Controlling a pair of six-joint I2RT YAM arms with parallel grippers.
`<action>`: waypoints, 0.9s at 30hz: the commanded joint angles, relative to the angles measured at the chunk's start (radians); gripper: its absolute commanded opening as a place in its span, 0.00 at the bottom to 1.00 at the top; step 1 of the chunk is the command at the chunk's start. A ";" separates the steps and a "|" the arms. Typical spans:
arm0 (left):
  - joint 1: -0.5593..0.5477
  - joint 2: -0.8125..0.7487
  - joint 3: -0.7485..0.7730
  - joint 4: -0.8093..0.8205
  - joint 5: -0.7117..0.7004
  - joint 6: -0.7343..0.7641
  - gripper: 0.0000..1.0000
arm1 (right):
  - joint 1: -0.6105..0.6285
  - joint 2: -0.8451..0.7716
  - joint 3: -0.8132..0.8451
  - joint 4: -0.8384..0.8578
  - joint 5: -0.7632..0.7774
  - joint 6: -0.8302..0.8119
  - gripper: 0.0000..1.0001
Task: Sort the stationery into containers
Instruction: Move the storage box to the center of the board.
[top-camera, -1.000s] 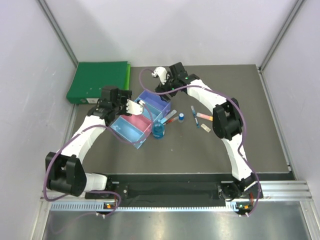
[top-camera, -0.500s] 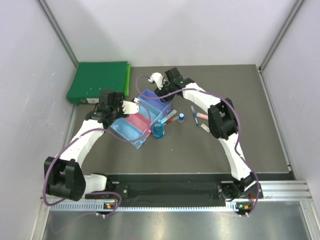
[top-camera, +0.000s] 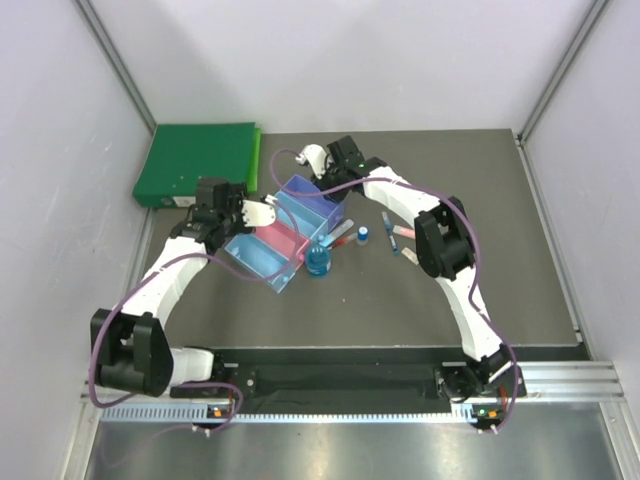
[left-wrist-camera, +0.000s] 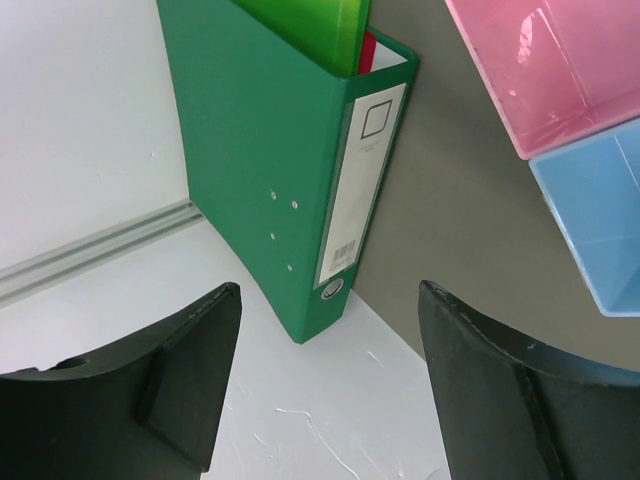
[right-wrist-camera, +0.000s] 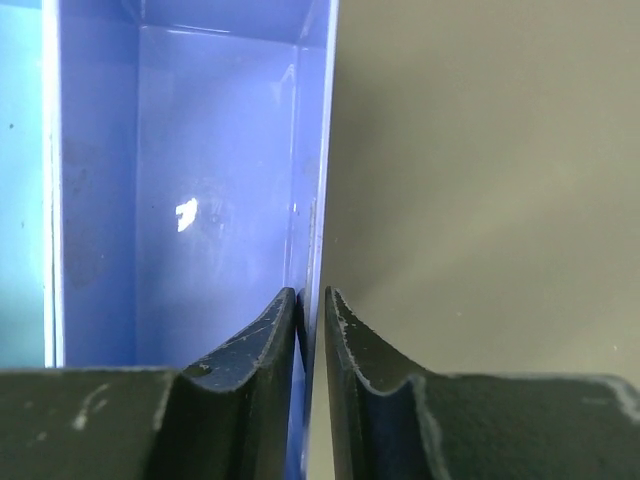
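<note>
The containers are a row of joined translucent bins: purple, pink and light blue. My right gripper is shut on the thin side wall of the purple bin, one finger inside and one outside. My left gripper is open and empty, above the table edge beside the bins. Stationery lies right of the bins: a round blue reel, a red-blue pen, a small blue-white bottle, a dark blue pen, an orange-pink marker and a pale block.
A big green binder lies at the back left corner, close to my left gripper. In the left wrist view the pink bin and a light blue bin sit at the right. White walls enclose the dark mat.
My right gripper has come down over the purple bin's far wall and closed on it. My left arm has drifted slightly left, still open.
</note>
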 joint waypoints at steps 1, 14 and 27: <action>0.012 0.010 0.020 0.054 0.029 0.027 0.77 | -0.009 -0.012 0.015 0.043 0.092 0.036 0.15; 0.015 0.022 0.028 0.057 0.033 0.038 0.77 | -0.073 -0.029 -0.007 0.077 0.278 0.099 0.06; 0.016 0.034 0.047 0.051 0.046 0.081 0.77 | -0.139 -0.067 -0.061 0.097 0.497 0.188 0.01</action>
